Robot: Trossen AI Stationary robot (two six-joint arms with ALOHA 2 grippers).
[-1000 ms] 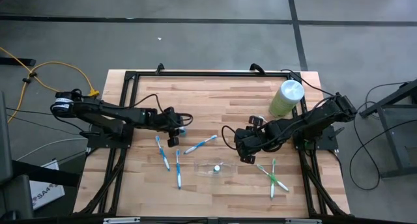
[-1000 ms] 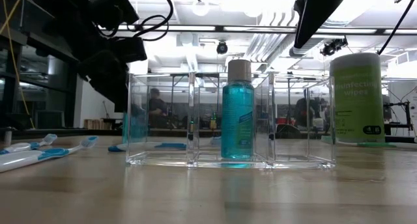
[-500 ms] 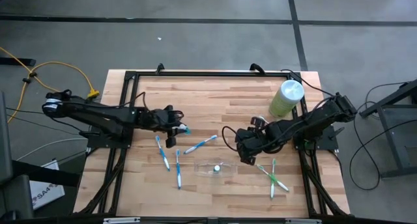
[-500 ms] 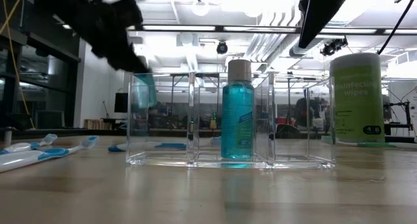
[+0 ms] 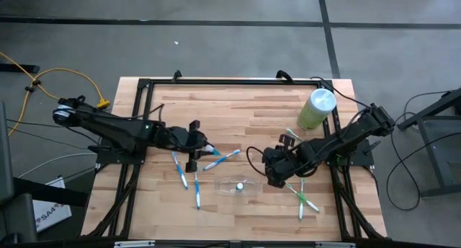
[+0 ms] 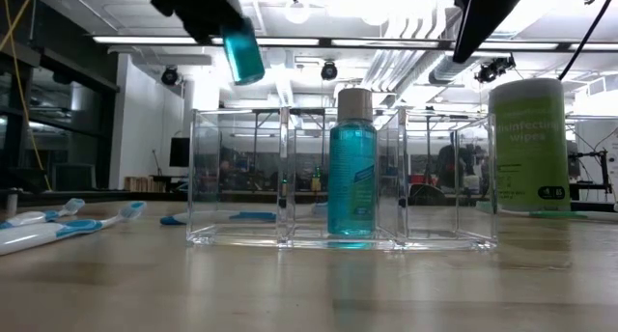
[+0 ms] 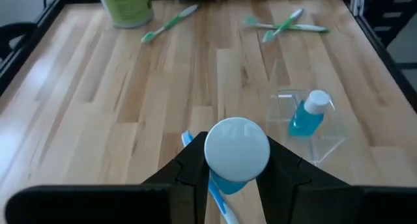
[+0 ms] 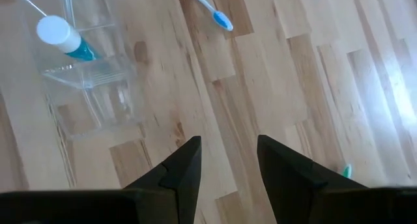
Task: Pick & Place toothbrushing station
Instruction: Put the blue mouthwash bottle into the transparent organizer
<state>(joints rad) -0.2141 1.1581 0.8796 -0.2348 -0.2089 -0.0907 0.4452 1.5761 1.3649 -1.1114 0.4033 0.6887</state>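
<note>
The toothbrushing station, a clear tray [image 5: 248,184], lies near the table's front middle. One teal bottle with a white cap [image 6: 352,168] stands in it. My left gripper [image 5: 199,145] hovers left of the tray, shut on a second small teal bottle [image 6: 241,50] held high above the table. My right gripper [image 8: 228,146] hangs open over bare wood just right of the tray [image 8: 88,81], touching nothing. Blue toothbrushes [image 5: 178,169] lie flat on the wood left of the tray, and green ones [image 5: 301,196] lie to its right. My left gripper pinches the teal bottle between its two fingers [image 7: 281,175], on the teal body just under the white cap [image 7: 225,183]. The fingers slant down from the table's left. The bottle is lifted clear and tilted, its cap [image 7: 236,149] toward the wrist and its base lower.
A tall pale-green cylinder with a white top [image 5: 317,109] stands at the far right, with a green toothbrush [image 7: 169,22] lying beside it. A black frame [image 5: 230,81] runs round the table. Bare wood lies across the far middle.
My left gripper has risen with the teal bottle and drifted toward the tray. The bottle has gone from table height to well above the tray's rim, tilting as it rose. My right gripper has edged toward the near edge.
</note>
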